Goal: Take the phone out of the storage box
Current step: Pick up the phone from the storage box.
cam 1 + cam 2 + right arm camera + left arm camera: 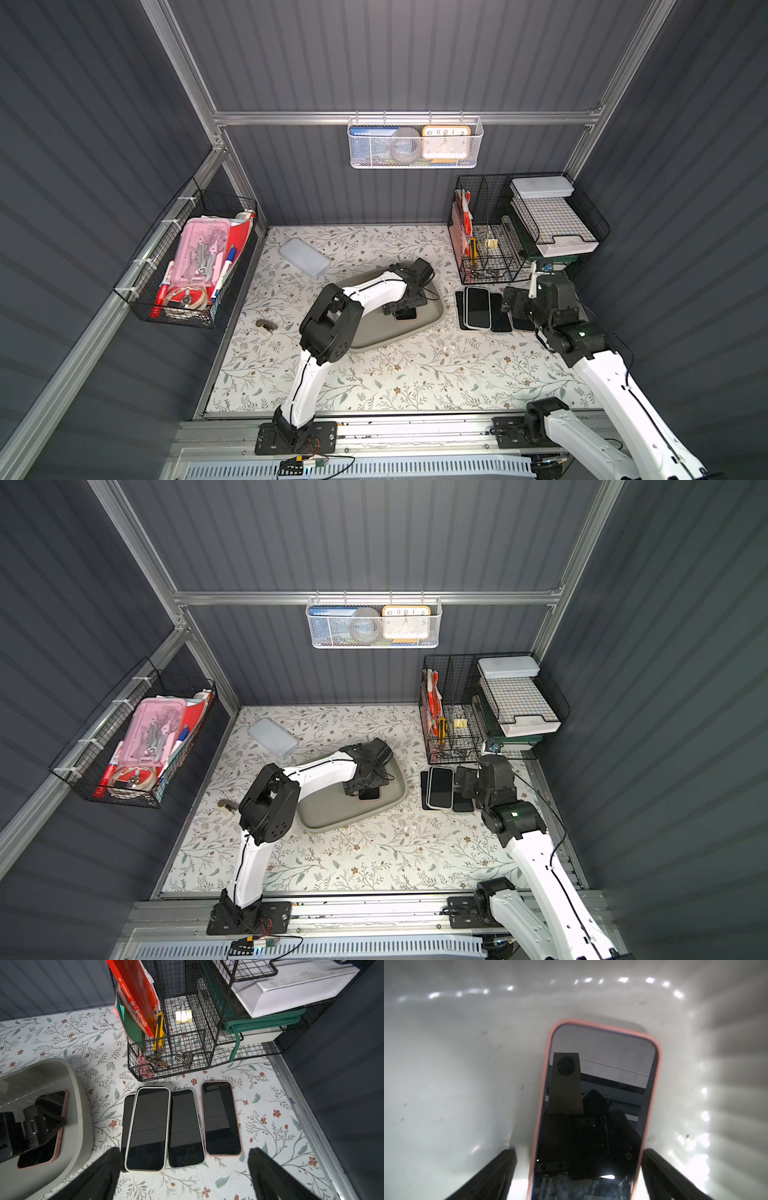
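Pink-cased phone (593, 1105) in the box (395, 332), half hidden under wide left jaws; right jaws wide, empty; clock (445, 143) reads 10, 11, 12.

Left wrist view glares, blurred; top views evenly lit.

inside the storage box (395, 336) the left gripper (580, 1167) hangs low over the phone (596, 1095), jaws spread wide with a narrow gap on each side of the pink case. the box wall rises close beyond the phone's far end. right of the box, a row of phones (149, 1126) fills the surface up to the black wire rack (170, 1068), with the right gripper (186, 1152) above them. the near surface (415, 382) lies open.
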